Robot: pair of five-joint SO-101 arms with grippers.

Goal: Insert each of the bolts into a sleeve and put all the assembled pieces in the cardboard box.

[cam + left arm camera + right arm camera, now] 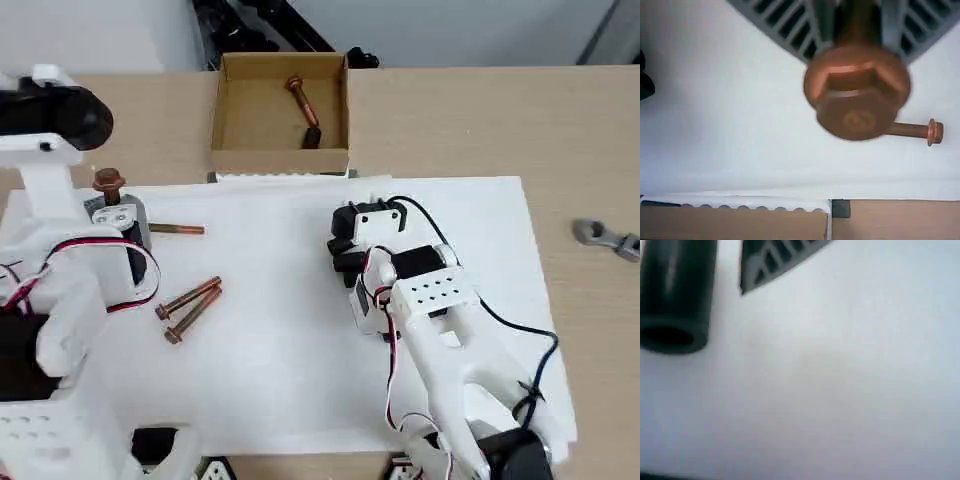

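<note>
On my far left, the left pincer [108,198] is clamped on the held bolt [857,97]. Through the left wrist camera I see its ribbed grey fingers [785,27] on either side of the shank. The copper hex head sticks out past the tips, above the white board [300,380].

Just beside that pincer, on the side toward the other arm, a loose bolt [177,229] lies flat on the board. A pair of bolts [190,305] lies side by side, close to touching. They sit back from the pincer toward my arms' bases and a little further to the right.

Beyond the left pincer, past the board's far edge, the cardboard box [216,110] sits on the desk [560,120]. On its floor lies one assembled piece [303,112], a copper bolt with its end in a dark sleeve.

The right pincer [345,248] is over the middle of the board, well apart from the left pincer and the loose bolts. The box is ahead of it and slightly to its left. In the right wrist camera a black sleeve [675,295] runs alongside one grey finger [772,260], with its open end facing the lens. A strip of white shows between sleeve and finger. I cannot tell whether this pincer is closed on the sleeve or standing open.

Far to the right of the right pincer, off the board on bare desk, lies a metal wrench [605,236].
</note>
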